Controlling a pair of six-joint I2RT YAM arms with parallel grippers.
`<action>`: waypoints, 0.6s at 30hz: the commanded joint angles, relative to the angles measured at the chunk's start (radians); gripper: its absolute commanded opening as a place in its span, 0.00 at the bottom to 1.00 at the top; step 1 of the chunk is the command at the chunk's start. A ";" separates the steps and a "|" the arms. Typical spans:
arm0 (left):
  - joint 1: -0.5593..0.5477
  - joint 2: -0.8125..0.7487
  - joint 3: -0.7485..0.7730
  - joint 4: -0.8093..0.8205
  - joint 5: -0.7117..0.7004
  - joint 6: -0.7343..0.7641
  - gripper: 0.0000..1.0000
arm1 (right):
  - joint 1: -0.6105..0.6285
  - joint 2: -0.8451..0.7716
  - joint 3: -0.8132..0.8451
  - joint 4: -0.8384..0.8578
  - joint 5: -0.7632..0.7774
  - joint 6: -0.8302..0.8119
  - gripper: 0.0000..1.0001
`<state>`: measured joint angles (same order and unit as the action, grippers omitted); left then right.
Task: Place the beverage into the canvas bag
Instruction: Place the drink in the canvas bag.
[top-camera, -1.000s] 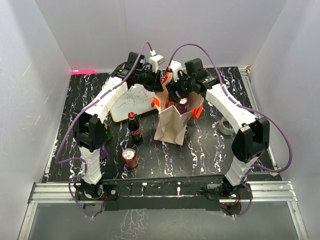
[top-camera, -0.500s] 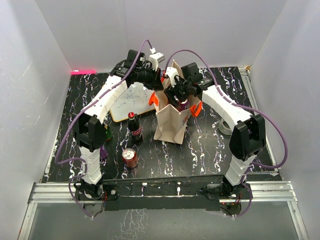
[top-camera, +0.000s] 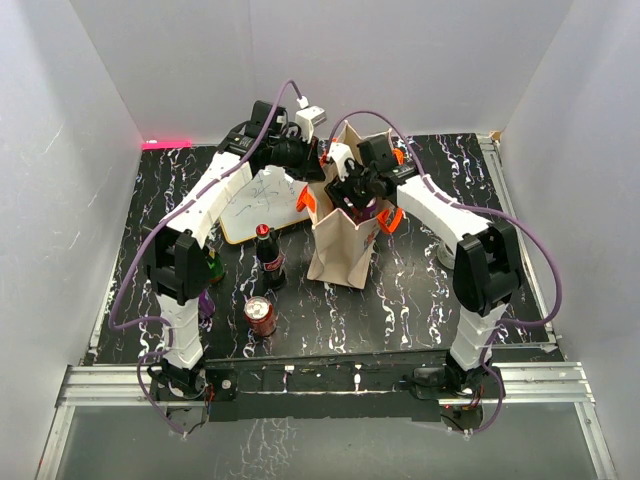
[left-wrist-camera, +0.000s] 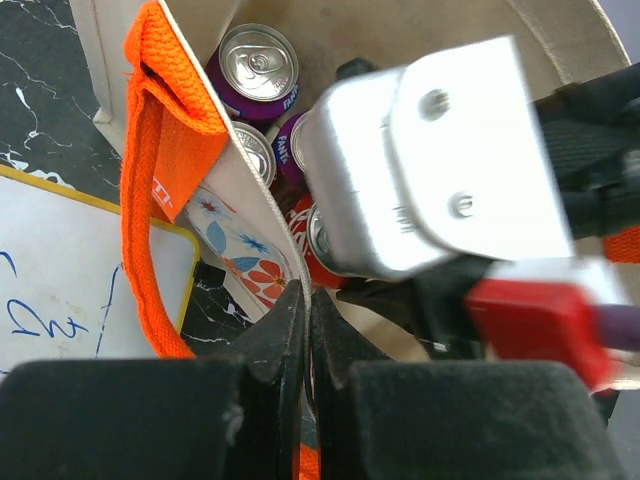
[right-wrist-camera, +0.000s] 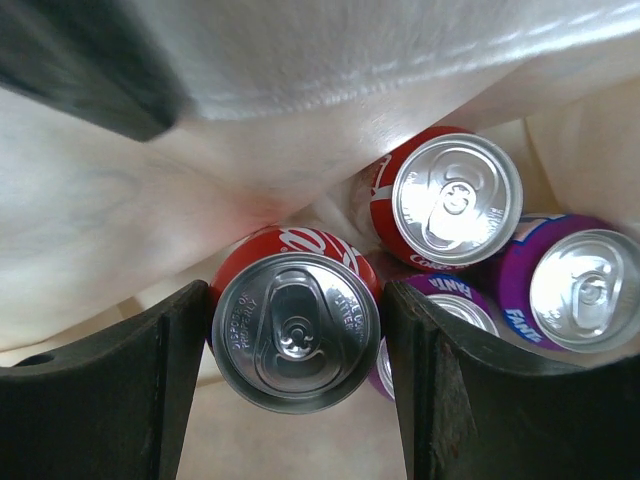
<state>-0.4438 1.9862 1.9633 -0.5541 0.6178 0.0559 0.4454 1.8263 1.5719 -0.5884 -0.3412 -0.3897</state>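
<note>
1. The right gripper (right-wrist-camera: 297, 310) is down inside the mouth of the tall beige canvas bag with orange handles (top-camera: 340, 255); its two dark fingers (right-wrist-camera: 165, 390) press either side of a red aluminium cola can (right-wrist-camera: 296, 340), so it has the can in its grasp, upright, silver top facing the wrist camera.
2. Deeper in the bag more drinks sit close together: a second red can (right-wrist-camera: 455, 200) and two purple soda cans (right-wrist-camera: 580, 285); the canvas wall folds in above them.
3. The left gripper (left-wrist-camera: 305, 315) is clamped tight, pinching the bag's rim beside the orange webbing handle (left-wrist-camera: 150, 190); the mouth stands open.
4. The bag stands upright in the middle of the black marbled desk (top-camera: 400, 300); a white drawing board (top-camera: 262, 205) lies just to its left.
5. Front-left, a dark cola bottle (top-camera: 268, 255) stands upright; a lone red desk can (top-camera: 261, 316) sits nearer the arm bases, apart from the bag.
</note>
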 joint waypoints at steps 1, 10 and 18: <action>0.002 -0.084 -0.005 0.016 0.047 0.004 0.00 | 0.007 0.005 -0.007 0.189 -0.017 0.004 0.08; 0.015 -0.091 -0.019 0.023 0.055 -0.007 0.00 | 0.007 0.008 -0.058 0.289 0.003 -0.006 0.08; 0.016 -0.088 -0.028 0.016 0.057 0.002 0.00 | 0.006 -0.025 -0.116 0.405 0.037 -0.008 0.08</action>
<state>-0.4301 1.9743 1.9438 -0.5488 0.6247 0.0517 0.4473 1.8671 1.4609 -0.3893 -0.3180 -0.3912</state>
